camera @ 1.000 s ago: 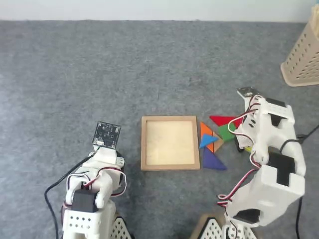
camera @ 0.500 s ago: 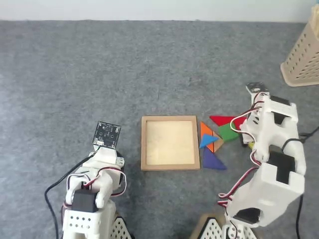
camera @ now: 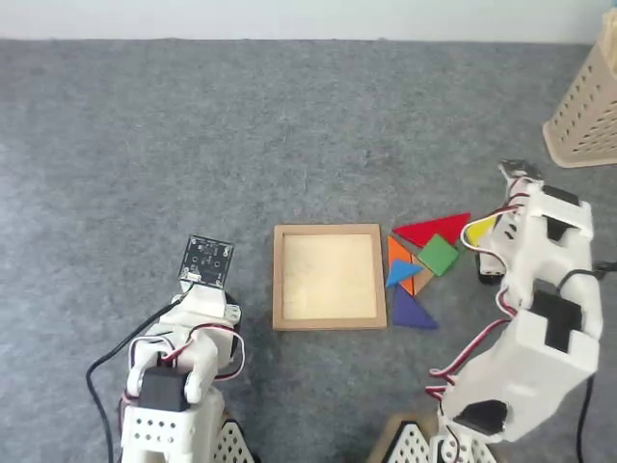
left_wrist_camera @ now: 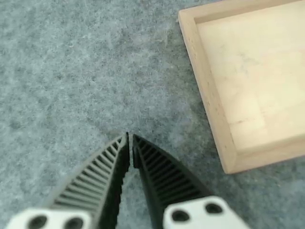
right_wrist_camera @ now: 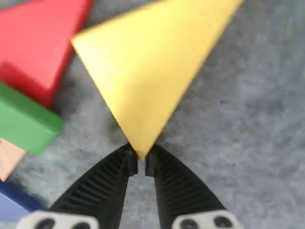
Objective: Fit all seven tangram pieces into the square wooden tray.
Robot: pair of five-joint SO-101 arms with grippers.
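The square wooden tray [camera: 328, 234] lies at the table's middle with nothing in it; its corner [left_wrist_camera: 209, 119] shows in the left wrist view. To its right lie a red triangle [camera: 434, 230], green square [camera: 440, 256], orange piece [camera: 397, 251], small blue triangle [camera: 400, 273], tan piece [camera: 423, 281] and purple triangle [camera: 411, 309]. My right gripper [right_wrist_camera: 137, 160] is shut on one corner of the yellow triangle [right_wrist_camera: 147, 71], which sits just right of the red triangle [right_wrist_camera: 38, 47] and green square [right_wrist_camera: 24, 121]. My left gripper [left_wrist_camera: 130, 141] is shut over bare carpet left of the tray.
A beige slotted basket [camera: 588, 106] stands at the far right edge. Grey carpet [camera: 193, 135] covers the table, with open room behind and left of the tray. The left arm's body [camera: 183, 367] sits at the front left.
The right arm has swung to the right, off the cluster of pieces. The red triangle and green square now show fully, and the yellow triangle has appeared beside them.
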